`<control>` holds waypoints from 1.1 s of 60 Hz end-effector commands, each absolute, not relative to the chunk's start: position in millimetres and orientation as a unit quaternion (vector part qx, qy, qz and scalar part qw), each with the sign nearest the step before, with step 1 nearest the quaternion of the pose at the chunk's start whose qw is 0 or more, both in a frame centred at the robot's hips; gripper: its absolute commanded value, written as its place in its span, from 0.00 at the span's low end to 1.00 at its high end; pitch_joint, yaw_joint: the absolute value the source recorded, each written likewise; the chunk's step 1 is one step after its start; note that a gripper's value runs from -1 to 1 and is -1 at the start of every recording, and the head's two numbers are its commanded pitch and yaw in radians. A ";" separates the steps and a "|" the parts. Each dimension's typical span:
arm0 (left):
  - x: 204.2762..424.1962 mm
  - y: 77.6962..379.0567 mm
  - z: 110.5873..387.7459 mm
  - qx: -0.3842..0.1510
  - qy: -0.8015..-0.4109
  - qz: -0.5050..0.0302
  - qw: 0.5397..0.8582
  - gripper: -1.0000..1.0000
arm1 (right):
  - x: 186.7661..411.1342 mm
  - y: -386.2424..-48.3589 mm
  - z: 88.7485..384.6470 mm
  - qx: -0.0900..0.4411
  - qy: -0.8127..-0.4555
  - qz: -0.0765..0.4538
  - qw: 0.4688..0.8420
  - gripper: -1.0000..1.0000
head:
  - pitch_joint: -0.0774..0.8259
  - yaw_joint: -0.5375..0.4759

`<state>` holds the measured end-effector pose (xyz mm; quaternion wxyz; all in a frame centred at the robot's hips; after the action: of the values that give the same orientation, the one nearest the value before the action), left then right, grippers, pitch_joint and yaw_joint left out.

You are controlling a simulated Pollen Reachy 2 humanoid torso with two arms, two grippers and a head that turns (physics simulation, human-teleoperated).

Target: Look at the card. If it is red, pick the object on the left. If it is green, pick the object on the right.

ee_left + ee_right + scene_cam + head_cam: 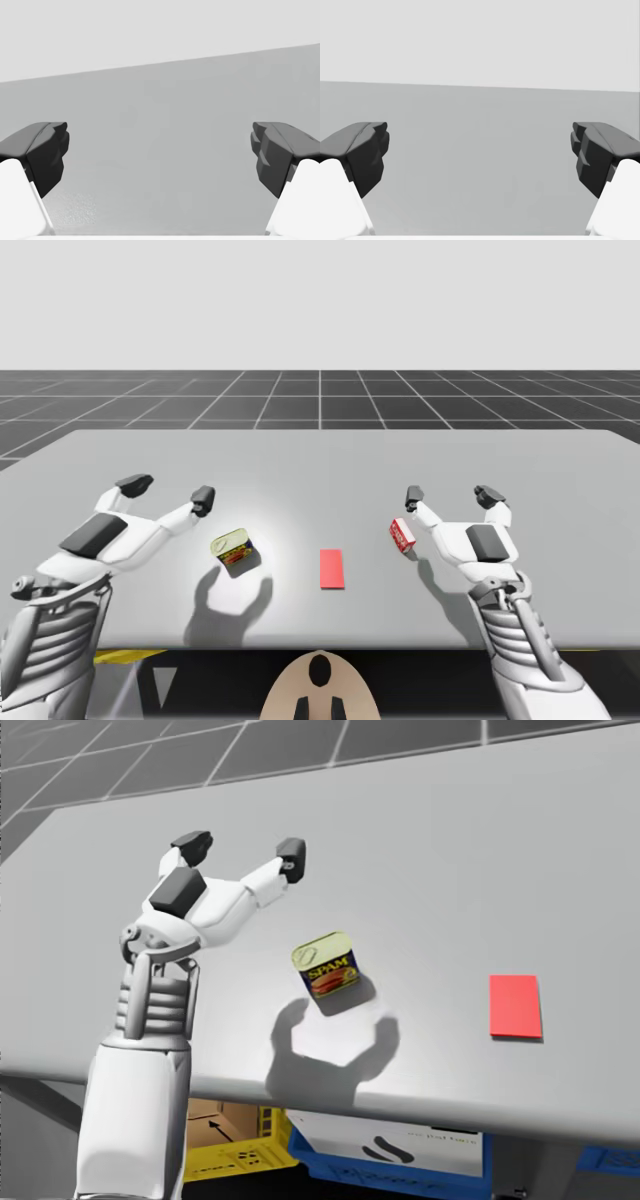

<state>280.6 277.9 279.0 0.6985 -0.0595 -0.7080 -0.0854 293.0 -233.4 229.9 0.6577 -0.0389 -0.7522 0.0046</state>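
A red card point(331, 568) point(515, 1006) lies flat near the table's front edge, in the middle. Left of it stands a blue-and-yellow rectangular can point(232, 547) point(327, 968) with a pale lid. Right of the card sits a small red box point(402, 536), tilted. My left gripper point(168, 493) point(241, 852) point(160, 155) hovers open, left of and beyond the can, with nothing between its fingers. Beside the red box, just to its right, my right gripper point(449, 497) point(480, 155) is open and holds nothing. Both wrist views look across bare table.
The grey table point(320, 460) stretches far behind the objects. Below its front edge are a yellow crate point(235, 1152) and a blue bin point(400, 1170) on the floor. The left gripper's shadow point(330, 1055) falls in front of the can.
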 end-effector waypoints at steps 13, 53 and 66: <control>218.3 306.6 227.6 -0.124 -0.670 -0.130 0.720 0.00 | 296.0 -230.2 224.0 -0.035 -0.749 0.000 0.662 0.00 | 0.87 0.87; 253.6 289.3 160.1 -0.167 -0.551 -0.192 0.795 0.00 | 296.2 -230.2 223.4 -0.034 -0.749 0.001 0.661 0.00 | 0.85 0.87; 277.4 272.8 158.4 -0.169 -0.535 -0.200 0.803 0.00 | 296.4 -230.5 223.2 -0.036 -0.750 0.002 0.661 0.00 | 0.85 0.86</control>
<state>261.9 283.7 159.4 0.7980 -0.1656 -0.5462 -0.1935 296.8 -233.0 224.5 0.6600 -0.0401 -0.7502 0.0066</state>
